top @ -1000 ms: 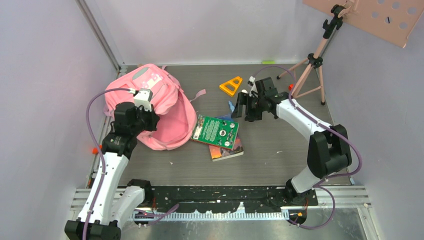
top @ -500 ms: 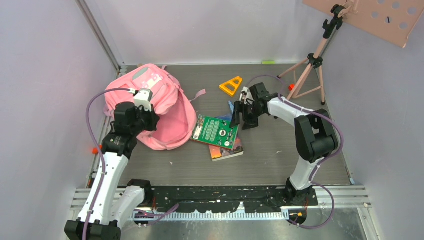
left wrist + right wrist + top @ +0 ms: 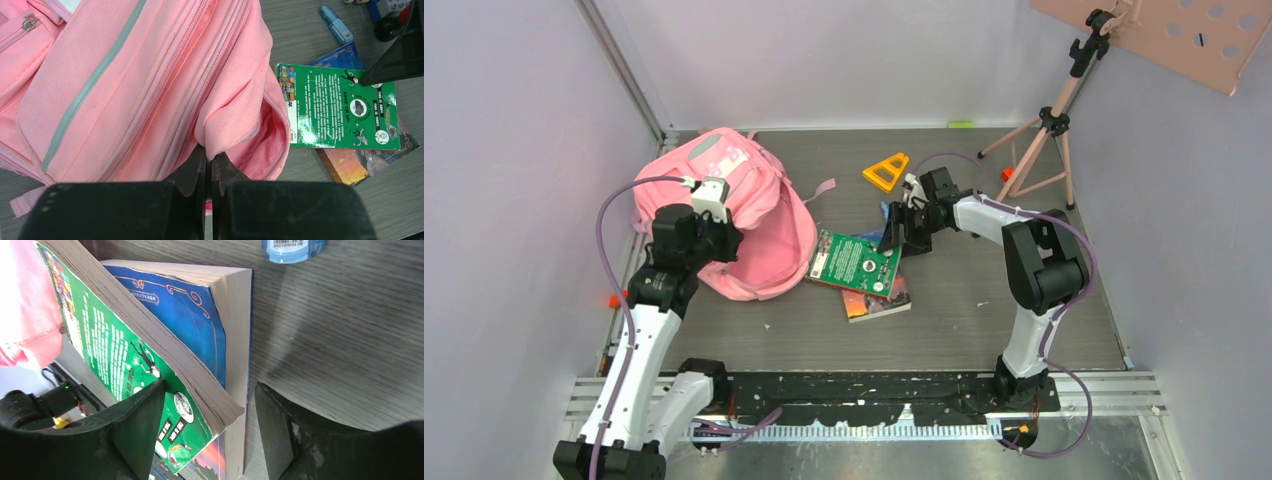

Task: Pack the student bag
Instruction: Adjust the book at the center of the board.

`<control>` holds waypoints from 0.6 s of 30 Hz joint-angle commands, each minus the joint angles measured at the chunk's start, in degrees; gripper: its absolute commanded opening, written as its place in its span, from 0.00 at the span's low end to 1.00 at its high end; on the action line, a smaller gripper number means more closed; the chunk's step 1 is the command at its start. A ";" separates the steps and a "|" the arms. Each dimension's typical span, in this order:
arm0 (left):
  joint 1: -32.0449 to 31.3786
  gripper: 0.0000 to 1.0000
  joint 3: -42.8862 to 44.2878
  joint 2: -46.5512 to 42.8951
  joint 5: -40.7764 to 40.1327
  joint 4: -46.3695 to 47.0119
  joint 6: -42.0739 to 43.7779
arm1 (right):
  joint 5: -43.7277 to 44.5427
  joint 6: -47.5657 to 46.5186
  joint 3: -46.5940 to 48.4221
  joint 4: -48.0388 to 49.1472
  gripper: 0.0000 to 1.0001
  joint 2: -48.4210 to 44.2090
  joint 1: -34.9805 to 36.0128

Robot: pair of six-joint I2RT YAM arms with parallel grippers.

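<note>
Pink cloth is caught in the left pincer [image 3: 210,162]. Its two black fingers are pressed together on a fold of that cloth. The fold is part of the rim around the mouth of the student bag [image 3: 125,85]. The bag is big and soft, with a grey-green stripe and zips. It lies on the far left part of the surface [image 3: 984,300], and its open mouth faces right.

Just beside that mouth lies a green book [image 3: 345,107] with small round pictures on its cover.

The right pincer [image 3: 207,400] is down at the far right corner of this green book. Its fingers are spread wide. One finger is over the green cover. The other is out past the page edges, above the bare wood, with a gap between it and the pages.

The green book rests slanted on top of a blue book [image 3: 192,320] with gold curly lines. The blue book lies flat on the surface and sticks out on the near side.

A little blue tube [image 3: 292,247] lies just past the books, on the far side. Farther back sits an orange triangle [image 3: 885,171]. To the far right a pink stand [image 3: 1044,140] with three legs is set up.
</note>
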 commanded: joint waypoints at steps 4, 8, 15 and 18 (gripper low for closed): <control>-0.20 0.00 1.57 -1.17 1.85 6.06 -0.47 | 1.75 2.22 0.88 4.41 0.57 1.27 0.02; -0.20 0.00 1.57 -1.13 1.89 6.10 -0.47 | 2.23 3.33 0.12 4.31 0.42 -0.57 0.03; -0.25 0.00 1.57 -1.13 1.95 6.17 -0.47 | 5.28 4.22 -1.30 2.09 0.30 -5.40 0.05; -0.23 0.00 1.57 -1.13 2.01 6.18 -0.47 | 7.69 3.66 -1.15 0.40 0.18 -7.64 0.05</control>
